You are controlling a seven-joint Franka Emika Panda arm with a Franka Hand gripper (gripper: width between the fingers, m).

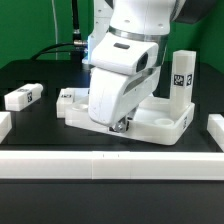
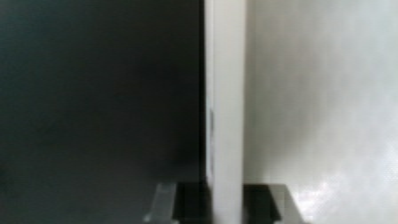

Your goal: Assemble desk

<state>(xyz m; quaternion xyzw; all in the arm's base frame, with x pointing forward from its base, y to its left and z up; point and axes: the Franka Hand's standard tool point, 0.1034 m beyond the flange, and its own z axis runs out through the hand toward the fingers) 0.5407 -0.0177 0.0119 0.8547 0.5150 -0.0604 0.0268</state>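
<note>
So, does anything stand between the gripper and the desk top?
Nothing visible does. The gripper is down on the top. In the wrist view, the top's thin wall runs between the shut jaws. A lying leg and an upright leg are away from the gripper.

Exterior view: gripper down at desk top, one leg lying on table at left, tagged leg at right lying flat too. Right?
No. The exterior view shows the tagged leg at right standing upright by a corner of the desk top, not flat. The gripper and left leg are as you said.
</note>
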